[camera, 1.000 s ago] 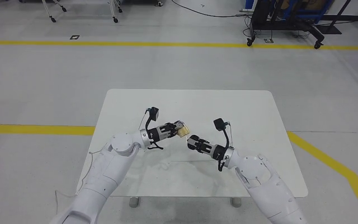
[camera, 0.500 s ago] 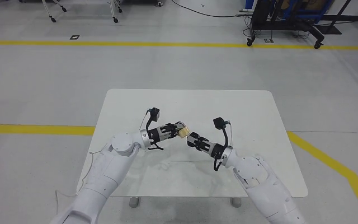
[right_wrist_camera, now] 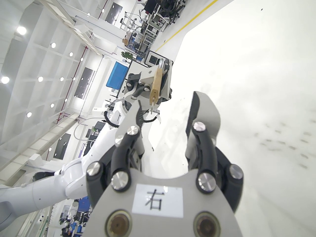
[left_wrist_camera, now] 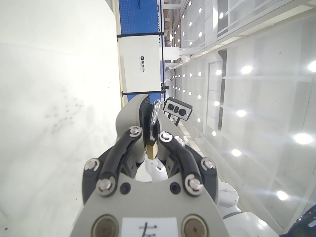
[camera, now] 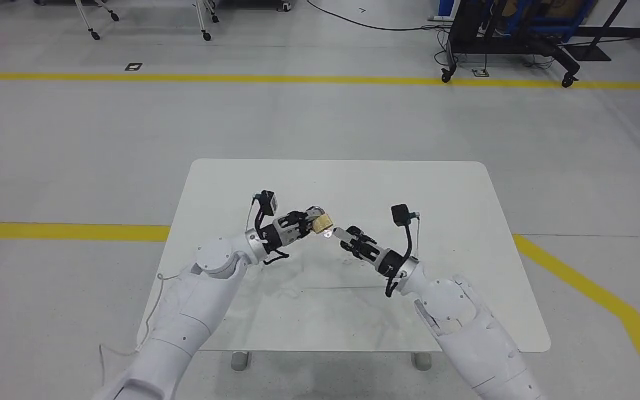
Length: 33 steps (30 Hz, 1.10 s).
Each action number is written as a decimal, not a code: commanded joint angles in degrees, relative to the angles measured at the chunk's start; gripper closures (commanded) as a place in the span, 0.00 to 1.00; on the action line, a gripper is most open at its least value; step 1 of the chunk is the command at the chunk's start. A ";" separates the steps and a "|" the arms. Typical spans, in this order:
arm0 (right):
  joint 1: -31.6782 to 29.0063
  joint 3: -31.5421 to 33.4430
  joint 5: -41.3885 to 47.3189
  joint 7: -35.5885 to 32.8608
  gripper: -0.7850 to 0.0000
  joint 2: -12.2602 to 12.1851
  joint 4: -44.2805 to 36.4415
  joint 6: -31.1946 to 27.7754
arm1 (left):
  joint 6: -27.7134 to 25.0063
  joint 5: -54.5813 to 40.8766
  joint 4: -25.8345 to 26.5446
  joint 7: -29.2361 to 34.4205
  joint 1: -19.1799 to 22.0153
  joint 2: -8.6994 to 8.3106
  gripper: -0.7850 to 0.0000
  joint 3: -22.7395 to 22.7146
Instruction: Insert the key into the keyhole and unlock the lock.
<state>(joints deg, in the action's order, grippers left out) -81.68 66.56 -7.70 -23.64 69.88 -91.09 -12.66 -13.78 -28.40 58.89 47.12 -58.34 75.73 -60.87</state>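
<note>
My left gripper [camera: 306, 222] [left_wrist_camera: 150, 115] is shut on a brass padlock [camera: 321, 222] [left_wrist_camera: 151, 150], held above the middle of the white table [camera: 430, 190]; its silver shackle [left_wrist_camera: 156, 109] lies between the fingers. In the right wrist view the padlock [right_wrist_camera: 156, 85] faces my right gripper, and a thin silver piece [right_wrist_camera: 152, 104], apparently the key, sticks out of its bottom face. My right gripper [camera: 347, 238] [right_wrist_camera: 167, 99] is just short of the padlock, open, with nothing between its fingers.
Small dark specks [right_wrist_camera: 284, 139] mark the tabletop. Yellow floor lines [camera: 90, 231] run past the table on both sides, and a black equipment stand [camera: 520, 40] is far behind.
Both grippers have shifted a little toward the far side of the table. The left one carried the padlock with it, and the right one stayed close to the padlock's bottom.
</note>
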 commanded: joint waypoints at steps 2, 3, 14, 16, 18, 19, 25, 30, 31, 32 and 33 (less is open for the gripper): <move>0.00 0.00 0.00 0.00 0.00 0.00 0.00 0.00 | -0.20 -1.70 0.24 -0.83 -0.35 0.11 1.00 -0.46; 0.00 0.00 0.00 0.00 0.00 0.00 0.00 0.00 | -0.33 -1.89 0.29 -1.02 -0.41 0.13 1.00 -0.57; -0.49 -1.82 24.82 -3.15 0.57 1.27 1.79 -11.91 | -4.44 -8.31 1.47 0.55 -1.63 0.57 1.00 -2.06; 0.23 -2.34 28.97 -5.21 0.69 1.49 3.56 -12.62 | -5.63 -8.70 1.73 1.48 -1.76 0.62 1.00 -2.09; 1.09 -2.94 31.70 -6.93 0.73 1.69 5.09 -12.24 | -6.38 -9.00 1.80 2.23 -1.85 0.68 1.00 -2.09; 1.68 -3.49 33.09 -7.99 0.76 1.85 5.90 -12.12 | -6.67 -9.13 1.79 2.51 -1.87 0.72 1.00 -2.07; 3.79 -5.68 37.88 -10.99 0.89 2.63 9.25 -13.06 | -7.20 -9.16 1.65 3.53 -1.78 0.85 1.00 -1.89; 5.03 -6.57 38.42 -11.20 0.95 3.05 11.25 -13.02 | -7.62 -9.08 1.53 4.22 -1.70 0.91 1.00 -1.92; 5.20 -6.55 38.67 -11.15 0.96 3.12 11.58 -13.02 | -7.75 -8.96 1.51 4.32 -1.69 0.91 1.00 -1.93; 5.27 -6.53 38.77 -11.21 0.96 3.14 11.70 -13.02 | -7.83 -8.87 1.52 4.39 -1.67 0.92 1.00 -1.93; 5.35 -6.44 38.88 -11.25 0.95 3.16 11.83 -13.08 | -7.92 -8.76 1.52 4.44 -1.66 0.92 1.00 -1.93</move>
<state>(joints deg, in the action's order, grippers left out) -76.37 60.05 31.10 -34.84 73.03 -79.35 -25.69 -21.63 -37.26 60.40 51.51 -60.01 76.65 -62.80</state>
